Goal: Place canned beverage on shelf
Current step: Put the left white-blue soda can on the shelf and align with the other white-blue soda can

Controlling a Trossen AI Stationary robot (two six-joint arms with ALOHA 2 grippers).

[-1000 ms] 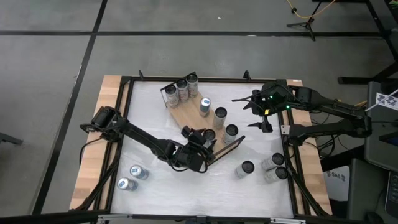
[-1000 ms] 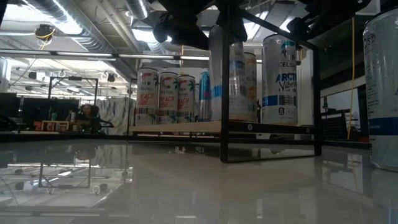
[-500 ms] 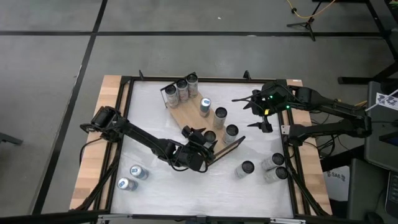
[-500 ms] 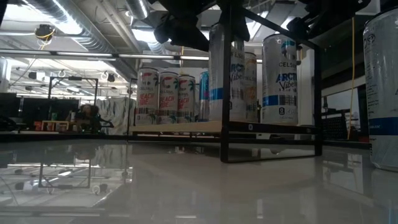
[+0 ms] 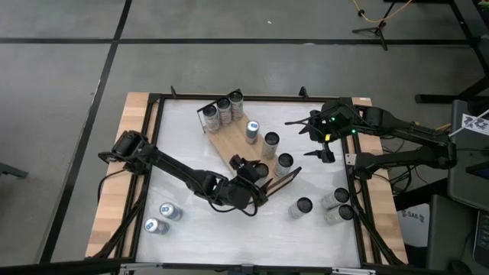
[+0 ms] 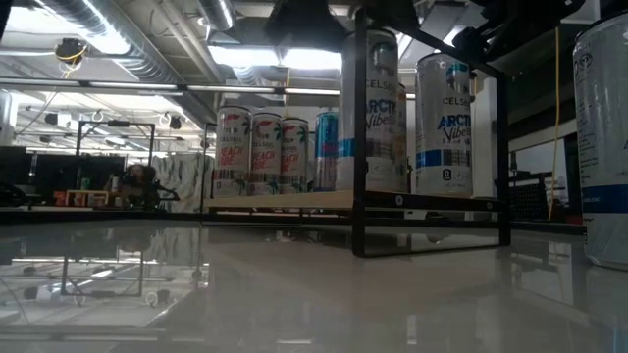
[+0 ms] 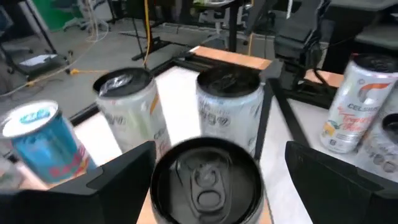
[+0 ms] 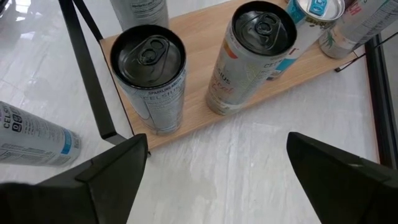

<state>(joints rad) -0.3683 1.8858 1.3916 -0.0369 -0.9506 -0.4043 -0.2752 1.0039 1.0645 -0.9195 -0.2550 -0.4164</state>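
Observation:
The shelf (image 5: 229,141) is a light wooden board with black wire rails, lying slantwise mid-table. Several cans stand upright on it. The one at its near end, a black-topped can (image 5: 260,169), stands on its base just behind the rail (image 6: 359,127). My left gripper (image 5: 249,176) hovers open over this can. In the left wrist view its fingers stand on either side of the can top (image 7: 205,180), and I see no touch. My right gripper (image 5: 304,137) hangs open by the shelf's right side, nothing between its fingers (image 8: 216,138).
Two cans (image 5: 163,218) stand on the table near the left front. Three more (image 5: 325,206) are at the right front. A black frame (image 5: 153,176) rims the table. Open tabletop lies between the shelf and the near edge.
My left gripper has risen off the top of the near-end can and moved slightly to the right. In the low view its dark body no longer covers the can's upper part. The can stays upright on the shelf.

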